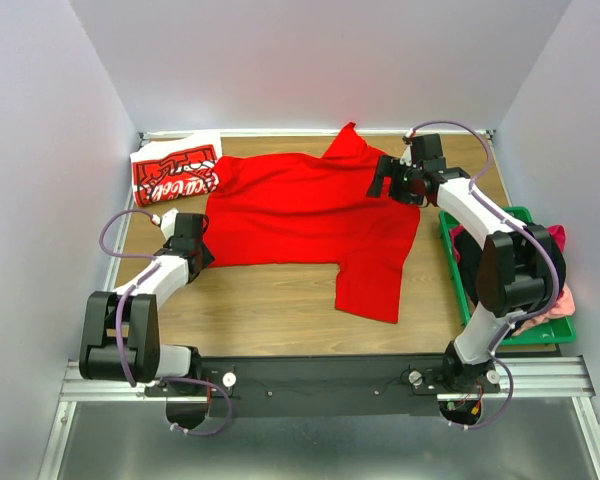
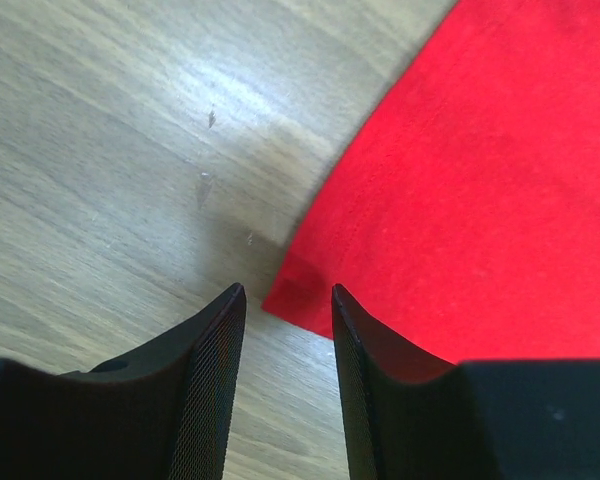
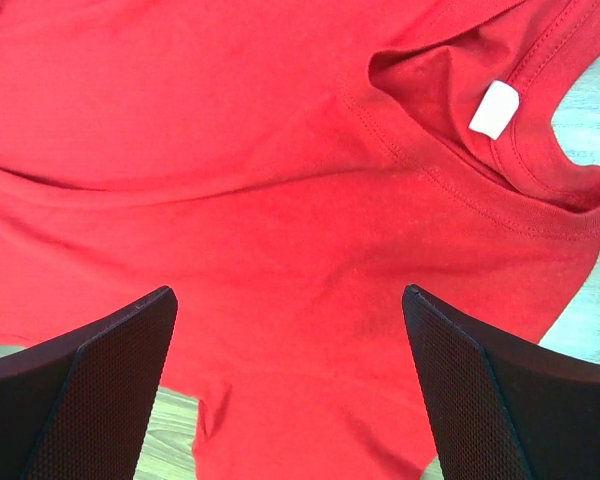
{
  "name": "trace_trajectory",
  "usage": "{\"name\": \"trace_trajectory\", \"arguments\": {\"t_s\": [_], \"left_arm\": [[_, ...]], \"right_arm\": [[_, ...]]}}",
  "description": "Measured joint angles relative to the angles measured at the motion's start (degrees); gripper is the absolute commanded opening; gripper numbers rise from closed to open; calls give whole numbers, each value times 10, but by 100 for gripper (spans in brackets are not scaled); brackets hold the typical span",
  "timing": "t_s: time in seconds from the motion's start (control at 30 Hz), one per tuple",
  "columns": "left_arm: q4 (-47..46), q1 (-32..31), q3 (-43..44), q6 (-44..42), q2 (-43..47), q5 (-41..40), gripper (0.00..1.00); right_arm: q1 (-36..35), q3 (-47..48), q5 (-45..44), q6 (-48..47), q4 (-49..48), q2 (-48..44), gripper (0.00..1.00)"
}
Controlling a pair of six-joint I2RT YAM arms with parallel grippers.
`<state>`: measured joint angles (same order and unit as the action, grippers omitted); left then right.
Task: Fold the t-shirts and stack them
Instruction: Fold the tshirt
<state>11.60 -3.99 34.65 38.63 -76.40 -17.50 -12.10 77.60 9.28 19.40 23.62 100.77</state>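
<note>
A plain bright red t-shirt (image 1: 305, 215) lies spread flat across the wooden table, one sleeve hanging toward the front. A folded red t-shirt with white script lettering (image 1: 175, 172) lies at the back left corner. My left gripper (image 1: 204, 250) is open at the plain shirt's lower left corner (image 2: 290, 292), which lies just ahead of the fingertips (image 2: 232, 300). My right gripper (image 1: 380, 180) is open wide over the shirt near its collar (image 3: 540, 190), where a white label (image 3: 494, 109) shows. Neither holds any cloth.
A green plastic crate (image 1: 555, 325) with pink and dark red cloth in it stands at the right edge, beside my right arm. White walls close in the table at the back and both sides. A metal rail runs along the front.
</note>
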Motion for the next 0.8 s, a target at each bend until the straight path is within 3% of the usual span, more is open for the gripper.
{"name": "trace_trajectory", "arguments": {"t_s": [0.27,0.33,0.4,0.47,0.8], "left_arm": [[-17,5,-7,0,-17,10,35],[-23,5,-8,0,-19,13,25],[-32,5,-10,0,-21,17,7],[-38,5,-13,2,-22,19,0],[-50,6,-19,0,-12,36,0]], "right_arm": [[0,0,0,0,0,0,100],[0,0,0,0,0,0,100],[0,0,0,0,0,0,100],[0,-1,0,0,0,0,100],[0,-27,18,-3,-2,-25,97]]}}
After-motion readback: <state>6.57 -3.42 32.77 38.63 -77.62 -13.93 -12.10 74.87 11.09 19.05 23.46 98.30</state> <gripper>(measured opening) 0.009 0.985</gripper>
